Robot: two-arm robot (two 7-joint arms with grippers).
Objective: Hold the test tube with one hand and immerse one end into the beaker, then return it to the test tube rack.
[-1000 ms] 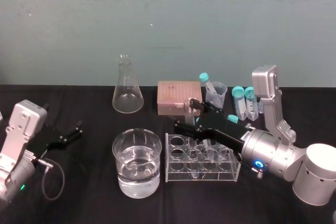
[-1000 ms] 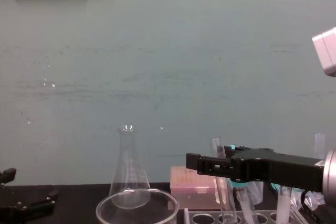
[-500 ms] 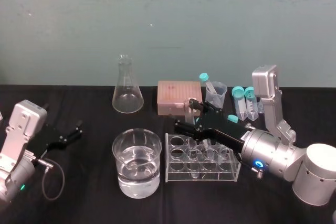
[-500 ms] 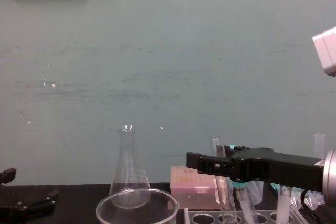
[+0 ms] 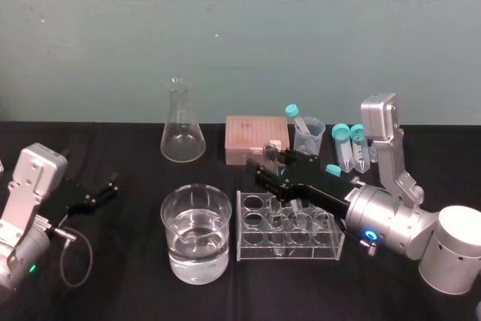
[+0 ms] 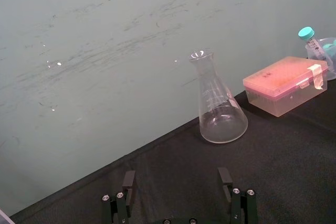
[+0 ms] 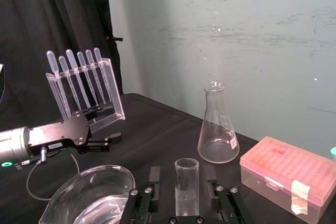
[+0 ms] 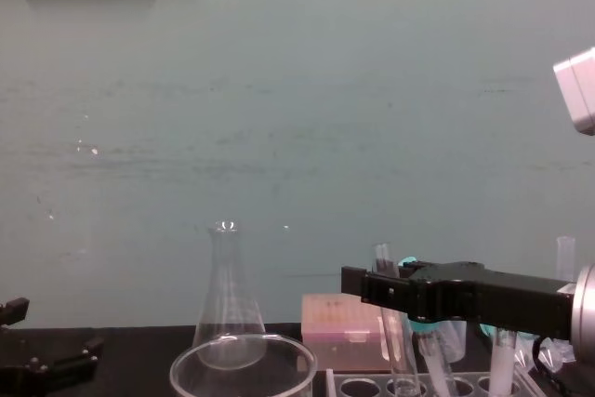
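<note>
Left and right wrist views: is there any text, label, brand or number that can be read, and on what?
No text can be read in these views.
On the flask: faint printed marks, too small to read.
On the pink box: a pale tape strip, no legible writing.

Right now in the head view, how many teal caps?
4. One teal cap on the tube in the plastic cup; two side by side right of it; one nearer, between that pair and the test tube rack. The right arm may hide more.
</note>
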